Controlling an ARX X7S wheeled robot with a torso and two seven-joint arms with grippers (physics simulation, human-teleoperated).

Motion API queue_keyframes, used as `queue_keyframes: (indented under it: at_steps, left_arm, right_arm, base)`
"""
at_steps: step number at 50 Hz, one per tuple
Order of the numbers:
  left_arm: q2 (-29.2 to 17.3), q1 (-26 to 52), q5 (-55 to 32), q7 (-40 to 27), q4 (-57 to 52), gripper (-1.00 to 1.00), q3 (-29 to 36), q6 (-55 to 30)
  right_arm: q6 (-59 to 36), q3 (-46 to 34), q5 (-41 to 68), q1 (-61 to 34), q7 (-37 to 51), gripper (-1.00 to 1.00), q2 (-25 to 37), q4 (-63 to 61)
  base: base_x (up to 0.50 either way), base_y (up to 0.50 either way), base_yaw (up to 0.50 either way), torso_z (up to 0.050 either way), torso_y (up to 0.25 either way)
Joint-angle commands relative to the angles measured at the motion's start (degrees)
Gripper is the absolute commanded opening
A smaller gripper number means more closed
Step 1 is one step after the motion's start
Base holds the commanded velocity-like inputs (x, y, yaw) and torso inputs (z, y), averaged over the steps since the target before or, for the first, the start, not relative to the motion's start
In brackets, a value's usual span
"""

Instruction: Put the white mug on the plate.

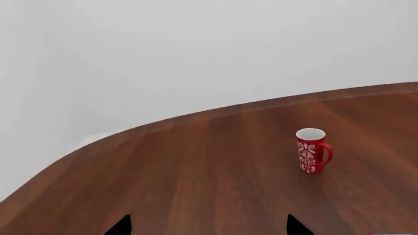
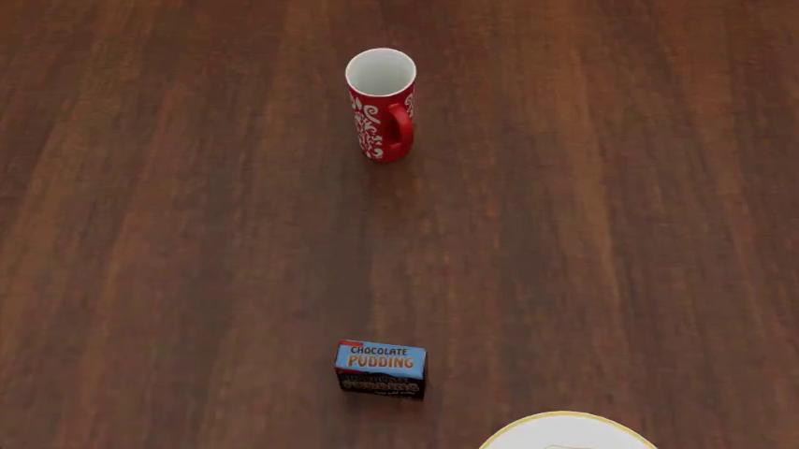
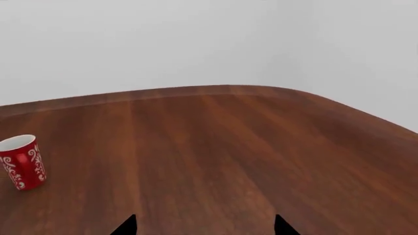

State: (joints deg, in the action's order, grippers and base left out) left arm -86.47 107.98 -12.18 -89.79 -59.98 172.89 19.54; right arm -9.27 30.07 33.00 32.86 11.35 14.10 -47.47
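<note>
Plate (image 2: 568, 428) at near edge, mug in view, fingers (image 1: 121, 226) apart

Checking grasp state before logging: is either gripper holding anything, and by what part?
Nothing is held. The left gripper and right gripper are open over bare table, nothing between the tips. The red mug stands free; no white mug is in view.

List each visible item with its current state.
Red mug: upright on the table, looks empty, ungripped.
Chocolate pudding box: standing on the table, closed.
Plate: partly in view, visible part bare.
Left gripper: open, empty.
Right gripper: open, empty.
</note>
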Motion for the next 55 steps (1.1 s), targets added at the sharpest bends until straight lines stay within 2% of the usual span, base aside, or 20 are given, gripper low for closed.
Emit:
queue_keyframes:
  at_steps: [1,6,13,17,18,28,32,39,49,55]
  left_arm:
    - [-3.5,0.8,-0.6,-0.2,0.0,1.00,-2.0,0.4]
    - [-3.5,0.7,-0.6,-0.2,0.0,1.00,-2.9,1.1]
    - [-3.5,1.3,-1.2,-0.2,0.0,1.00,-4.7,0.8]
    - [-3.5,1.4,-1.4,-0.2,0.0,1.00,-5.4,0.4]
    - [-3.5,1.5,-1.4,-0.2,0.0,1.00,-5.7,0.3]
    - [-3.5,1.7,-0.8,-0.2,0.0,1.00,-7.3,1.3]
    - [-3.5,3.0,-3.1,-0.2,0.0,1.00,-9.2,0.4]
    - [-3.5,2.2,-1.7,-0.2,0.0,1.00,-9.3,1.6]
    - [-3.5,0.9,-0.1,-0.2,0.0,1.00,-9.3,2.7]
    - [-3.5,0.6,0.3,-0.2,0.0,1.00,-9.7,2.9]
  right_arm:
    - [1.3,0.5,0.0,0.3,-0.5,1.00,-0.1,0.2]
    - [2.4,2.7,-1.7,2.9,0.0,1.00,0.4,-5.9]
    - [2.1,5.1,1.3,6.2,2.2,1.00,1.4,-12.2]
    - [9.6,2.7,1.0,12.0,8.6,1.00,7.4,-12.5]
    - [10.1,2.9,0.8,12.1,8.1,1.00,7.2,-12.5]
    - [12.9,9.4,1.6,12.1,-2.1,1.00,-0.8,-12.5]
    - [13.1,10.9,2.1,12.1,-4.2,1.00,-2.4,-12.5]
    - [14.0,12.5,2.8,12.1,-6.4,1.00,-3.8,-12.5]
    - [16.4,18.2,4.9,12.1,-16.6,1.00,-12.3,-12.5]
    - [17.2,21.0,6.7,12.1,-19.5,1.00,-14.1,-12.5]
  base:
    - [0.00,0.00,0.00,0.000,0.000]
    - [0.00,0.00,0.00,0.000,0.000]
    - [0.00,0.00,0.00,0.000,0.000]
    - [0.00,0.00,0.00,0.000,0.000]
    - [0.00,0.00,0.00,0.000,0.000]
    - [0.00,0.00,0.00,0.000,0.000]
    - [0.00,0.00,0.00,0.000,0.000]
    - [0.00,0.00,0.00,0.000,0.000]
    - [0.00,0.00,0.00,0.000,0.000]
    - [0.00,0.00,0.00,0.000,0.000]
